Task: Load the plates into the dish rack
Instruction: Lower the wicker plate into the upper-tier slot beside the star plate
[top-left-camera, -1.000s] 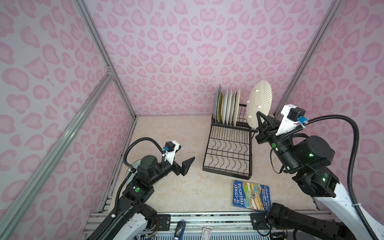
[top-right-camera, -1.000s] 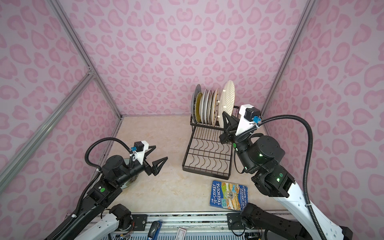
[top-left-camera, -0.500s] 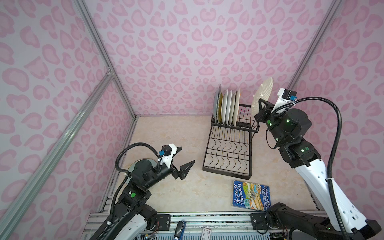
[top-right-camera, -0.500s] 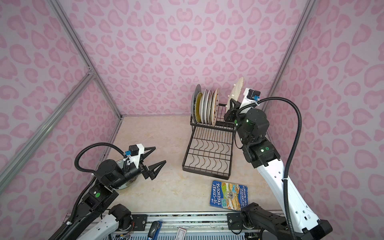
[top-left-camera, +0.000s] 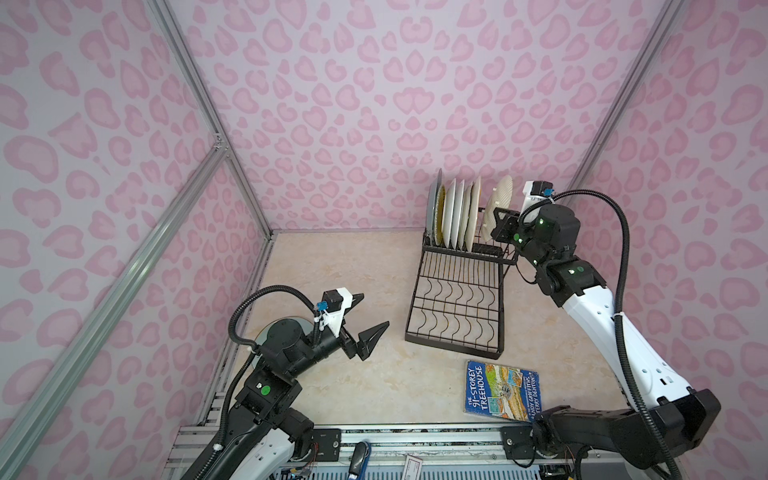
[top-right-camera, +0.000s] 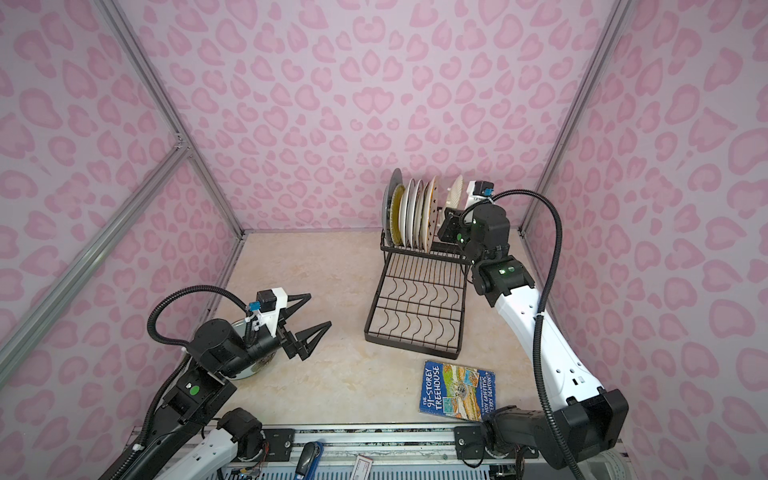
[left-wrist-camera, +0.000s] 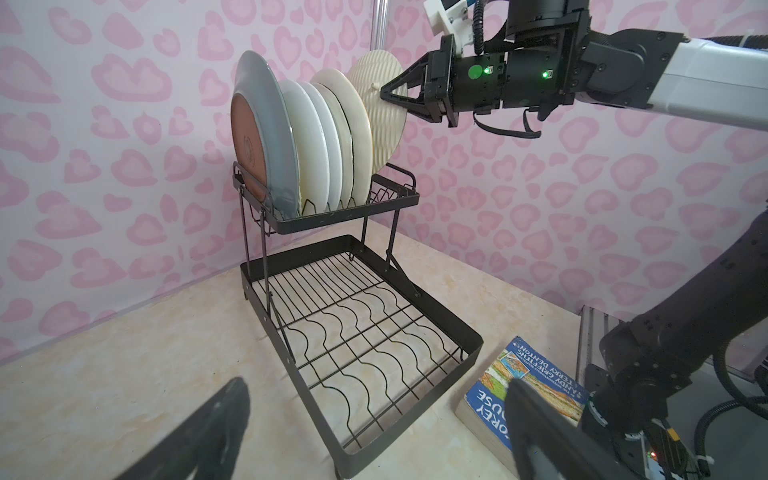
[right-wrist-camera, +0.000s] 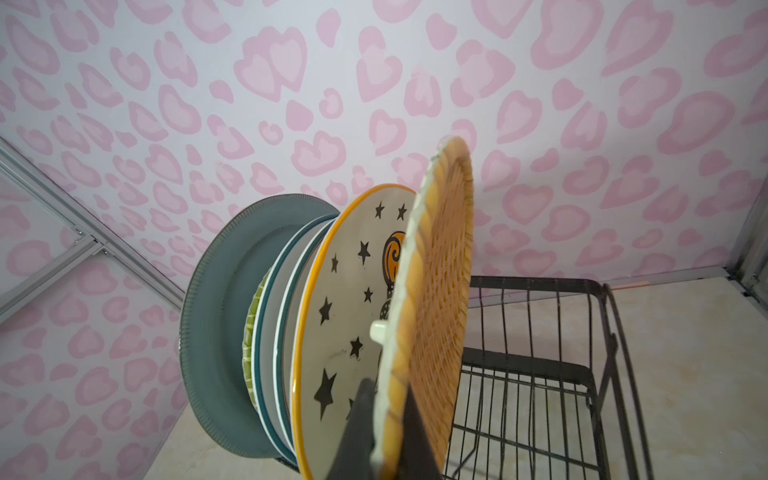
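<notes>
**Right gripper (left-wrist-camera: 384, 94) clamped on the orange woven-look round plate (right-wrist-camera: 436, 311).**
Plate upright, parallel to the white star-printed plate (right-wrist-camera: 345, 311) just beside it; the open slot of the black wire dish rack (left-wrist-camera: 345, 214) lies below the gripper. Left gripper (top-left-camera: 372, 311) spread, empty, well apart.

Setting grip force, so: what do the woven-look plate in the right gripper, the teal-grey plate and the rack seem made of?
Woven-look plate: likely moulded plastic or ceramic, matte; pale ribbed back and solid rim, no loose fibres.
Teal-grey plate: probably glazed stoneware, satin; bare reddish-brown foot underneath.
Dish rack: black coated metal wire, matte; thin rods, many of them curved.
</notes>
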